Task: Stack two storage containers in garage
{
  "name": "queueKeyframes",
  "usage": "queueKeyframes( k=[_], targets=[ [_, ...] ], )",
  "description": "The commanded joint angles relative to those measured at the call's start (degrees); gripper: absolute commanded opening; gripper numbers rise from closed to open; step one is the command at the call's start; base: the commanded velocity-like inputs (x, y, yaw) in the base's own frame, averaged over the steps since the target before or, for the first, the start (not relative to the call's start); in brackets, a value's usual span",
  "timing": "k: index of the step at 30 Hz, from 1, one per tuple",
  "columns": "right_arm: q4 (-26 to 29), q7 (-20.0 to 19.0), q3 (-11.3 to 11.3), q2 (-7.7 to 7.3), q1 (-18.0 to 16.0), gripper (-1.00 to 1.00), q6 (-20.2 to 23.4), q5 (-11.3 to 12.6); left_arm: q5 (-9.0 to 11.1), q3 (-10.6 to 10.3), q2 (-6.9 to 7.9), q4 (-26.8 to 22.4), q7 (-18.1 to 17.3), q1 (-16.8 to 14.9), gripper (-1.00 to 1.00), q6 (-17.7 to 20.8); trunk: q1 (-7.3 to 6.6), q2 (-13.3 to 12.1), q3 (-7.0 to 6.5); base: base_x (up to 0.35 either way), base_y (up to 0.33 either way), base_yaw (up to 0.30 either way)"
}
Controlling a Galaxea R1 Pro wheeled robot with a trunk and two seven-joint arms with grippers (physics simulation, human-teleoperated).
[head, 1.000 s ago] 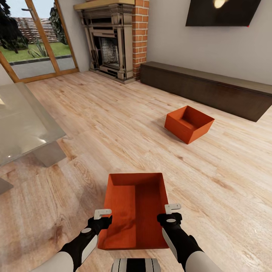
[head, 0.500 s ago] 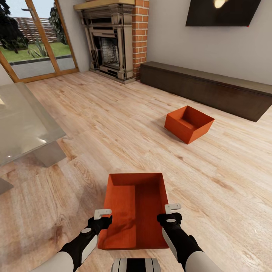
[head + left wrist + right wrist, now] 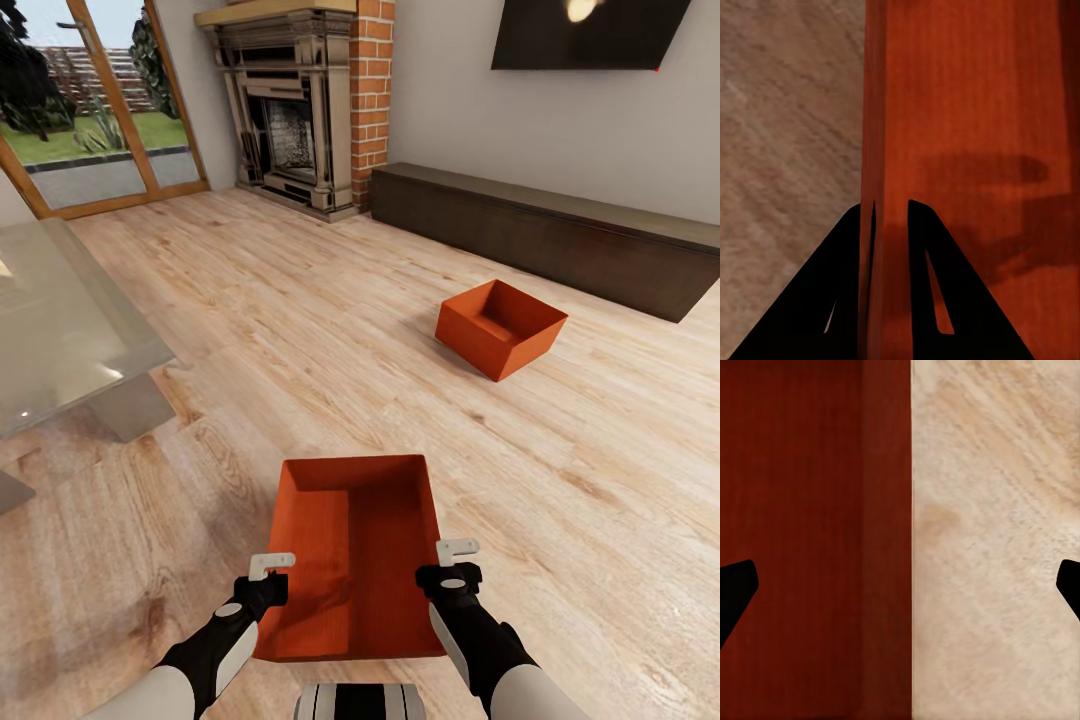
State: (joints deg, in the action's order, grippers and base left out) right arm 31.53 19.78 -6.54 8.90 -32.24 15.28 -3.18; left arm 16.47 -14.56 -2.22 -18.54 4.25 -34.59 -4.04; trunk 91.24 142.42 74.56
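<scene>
Since a second ago the near orange-red lidless rectangular container (image 3: 350,560) has shifted a little toward the robot's left, its near-left corner swinging out, while the right arm has not moved. The left gripper (image 3: 890,217) is clamped on that bin's left wall: in the left wrist view its two black fingers (image 3: 926,285) stand close together with the thin orange wall pinched between them, one finger outside over the wood and one inside over the ribbed bottom. In the head view the left gripper (image 3: 270,572) sits at the bin's left rim near its near end. The right gripper (image 3: 457,556) is spread wide: in the right wrist view only the black tips of its fingers (image 3: 735,585) show at either side, one over the bin's inside and one over the floor, with the bin's right wall running between them and touching neither.

The held bin lies low over the light wood-plank floor (image 3: 300,330) straight ahead of the robot. The second orange-red low-walled container (image 3: 500,328) rests on the planks well apart, ahead and to the right, near the long dark low cabinet (image 3: 560,235) along the white wall. Beyond stand the brick-sided fireplace (image 3: 295,110), a wall-mounted dark TV (image 3: 590,32) and wood-framed glass doors (image 3: 90,110); a glass-topped table (image 3: 60,330) is at the left.
</scene>
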Motion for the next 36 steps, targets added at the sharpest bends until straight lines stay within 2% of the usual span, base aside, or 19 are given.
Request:
queueKeyframes(
  k=[1,16,17,36],
  targets=[
    [0.08,0.25,-0.23,-0.01,-0.01,1.00,0.54,-0.33,0.31,-0.47,0.03,0.01,0.40,-0.04,-1.00,-0.21,-0.01,0.02,0.04,0.000,0.000,0.000],
    [0.11,0.16,-0.21,-0.01,-0.01,1.00,0.47,-0.33,0.25,-0.47,0.03,0.00,0.49,-0.04,-1.00,-0.24,-0.01,0.02,0.04,0.000,0.000,0.000],
    [0.02,0.10,-0.03,-0.02,-0.01,-1.00,-1.92,-0.27,0.24,-0.47,0.03,0.00,0.49,-0.04,-1.00,-0.26,-0.01,0.02,0.05,0.000,0.000,0.005],
    [-0.06,-0.78,-0.06,-0.02,-0.01,-1.00,-2.01,-0.24,0.26,-0.47,0.03,0.00,0.49,-0.04,-1.00,-0.26,-0.01,0.02,0.72,0.000,0.000,0.084]
  ],
)
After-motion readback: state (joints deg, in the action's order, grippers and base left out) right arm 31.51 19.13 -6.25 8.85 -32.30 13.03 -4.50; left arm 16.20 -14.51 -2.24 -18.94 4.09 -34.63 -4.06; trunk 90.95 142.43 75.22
